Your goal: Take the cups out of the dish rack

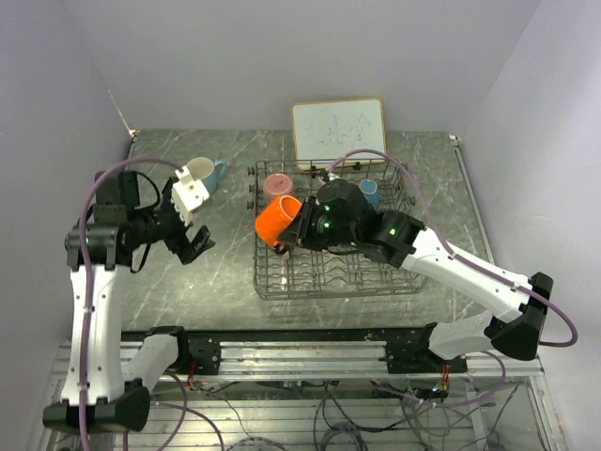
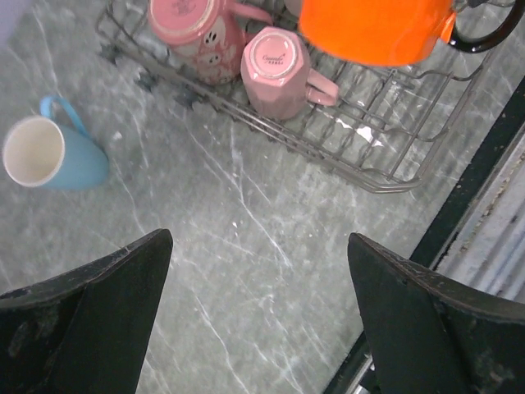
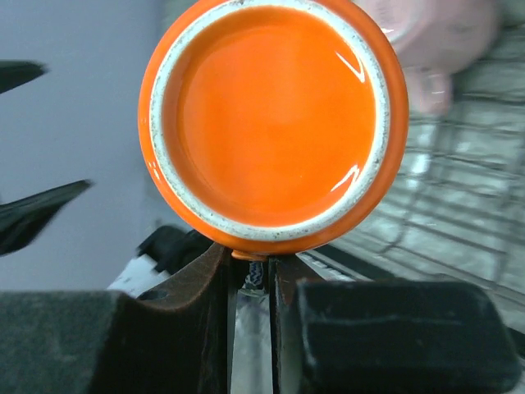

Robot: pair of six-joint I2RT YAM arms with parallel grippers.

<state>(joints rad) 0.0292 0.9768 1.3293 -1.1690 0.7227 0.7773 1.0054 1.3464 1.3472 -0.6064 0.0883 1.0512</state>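
My right gripper [image 1: 299,231] is shut on the handle of an orange-red mug [image 1: 278,220] and holds it above the left end of the grey wire dish rack [image 1: 394,282]. In the right wrist view the mug's underside [image 3: 275,115] fills the frame above the closed gripper [image 3: 253,264]. Two pink mugs [image 2: 197,29] [image 2: 279,72] sit upside down in the rack [image 2: 394,156]. A light blue mug [image 1: 369,193] sits further right in the rack. Another light blue mug [image 2: 57,154] stands upright on the table left of the rack. My left gripper [image 2: 258,242] is open and empty above the table.
A wood-framed whiteboard [image 1: 338,132] stands behind the rack. The dark marbled table [image 1: 216,272] ends at a black rail [image 1: 310,336] in front. Purple walls close in on the left, right and back.
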